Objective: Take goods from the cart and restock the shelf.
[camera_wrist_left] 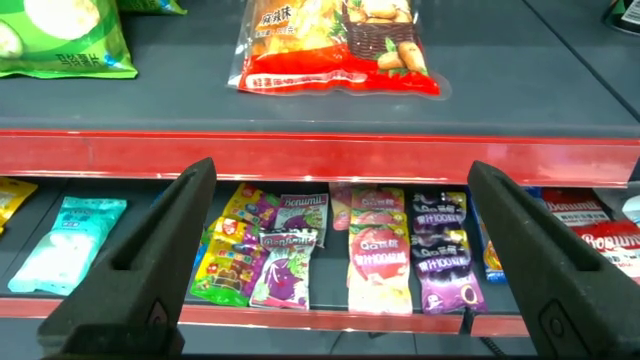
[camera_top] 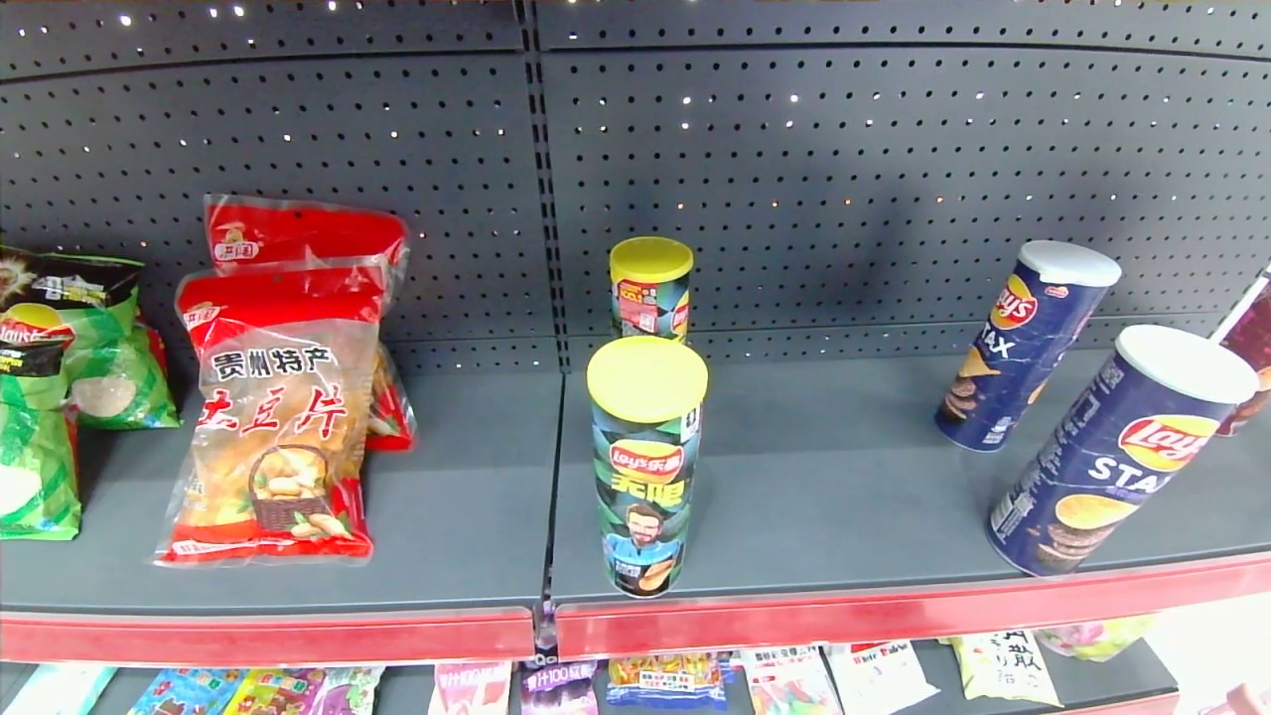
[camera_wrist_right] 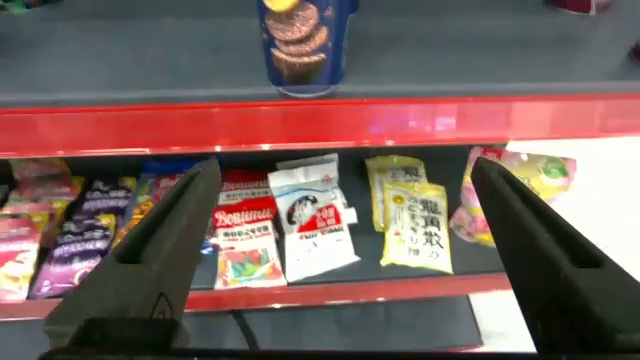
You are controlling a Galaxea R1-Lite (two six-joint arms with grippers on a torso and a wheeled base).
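Bright even light, glare on the red shelf edge, pinpricks shining through the pegboard holes

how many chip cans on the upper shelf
4: front yellow-lidded can mid-shelf, rear yellow-lidded can behind it; front blue can on the right, rear blue can behind it. A cut-off thing at the right edge may be a fifth.

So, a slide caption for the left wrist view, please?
Open left gripper before the shelf: red snack bag above, candy packets below.
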